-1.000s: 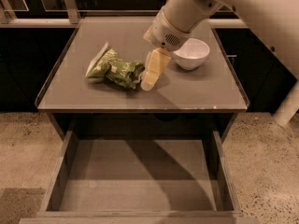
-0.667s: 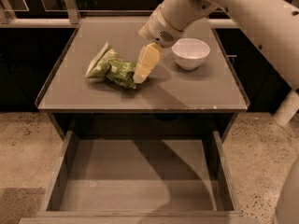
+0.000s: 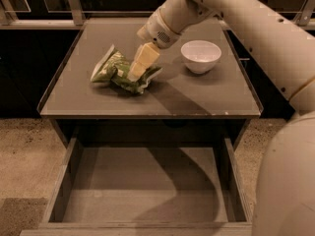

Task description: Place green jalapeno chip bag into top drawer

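Note:
The green jalapeno chip bag [image 3: 112,70] lies crumpled on the left middle of the grey tabletop [image 3: 197,95]. My gripper [image 3: 135,72] reaches down from the upper right and sits right over the bag's right half, its pale fingers [image 3: 141,60] overlapping the foil. The top drawer [image 3: 142,188] is pulled out below the tabletop, with a bare grey bottom and low side walls.
A white bowl [image 3: 201,56] stands on the tabletop to the right of the bag. My arm [image 3: 256,28] crosses the upper right of the view and its base [image 3: 288,181] fills the right edge beside the drawer. Speckled floor [image 3: 24,156] lies at the left.
My gripper has moved left, from beside the bag's right end to over the bag itself. The bag and bowl have not moved.

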{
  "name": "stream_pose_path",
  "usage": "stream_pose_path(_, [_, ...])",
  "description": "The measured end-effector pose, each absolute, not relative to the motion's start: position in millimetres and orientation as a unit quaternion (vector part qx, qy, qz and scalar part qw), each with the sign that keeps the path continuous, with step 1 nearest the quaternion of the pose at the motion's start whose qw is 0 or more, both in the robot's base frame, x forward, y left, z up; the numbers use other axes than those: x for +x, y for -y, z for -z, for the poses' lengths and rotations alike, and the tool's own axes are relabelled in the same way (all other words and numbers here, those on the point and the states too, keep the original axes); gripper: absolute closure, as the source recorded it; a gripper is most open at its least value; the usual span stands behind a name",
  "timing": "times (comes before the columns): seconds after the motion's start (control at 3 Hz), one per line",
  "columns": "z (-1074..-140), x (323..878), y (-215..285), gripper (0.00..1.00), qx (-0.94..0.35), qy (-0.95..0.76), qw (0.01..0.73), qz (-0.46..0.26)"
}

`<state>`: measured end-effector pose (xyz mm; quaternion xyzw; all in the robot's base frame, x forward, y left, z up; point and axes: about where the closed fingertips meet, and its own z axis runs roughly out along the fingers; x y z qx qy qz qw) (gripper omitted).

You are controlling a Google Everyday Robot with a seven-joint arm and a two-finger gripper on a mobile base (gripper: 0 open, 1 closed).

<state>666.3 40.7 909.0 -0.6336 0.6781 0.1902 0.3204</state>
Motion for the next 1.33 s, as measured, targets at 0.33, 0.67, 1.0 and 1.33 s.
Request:
stream_pose_path(0.33, [-890.0, 670.8, -59.7, 0.00, -0.628, -0.676, 0.311, -0.229])
stream_pose_path(0.67, [-871.7, 668.8, -78.1, 0.17, -0.643, -0.664, 0.300, -0.234])
stream_pose_path(1.0, [-871.2, 668.7, -78.3, 0.40, -0.644, -0.664, 0.300, -0.234])
stream_pose_path(1.33, [-871.2, 668.7, -78.3, 0.63, -0.644, -0.664, 0.300, -0.234])
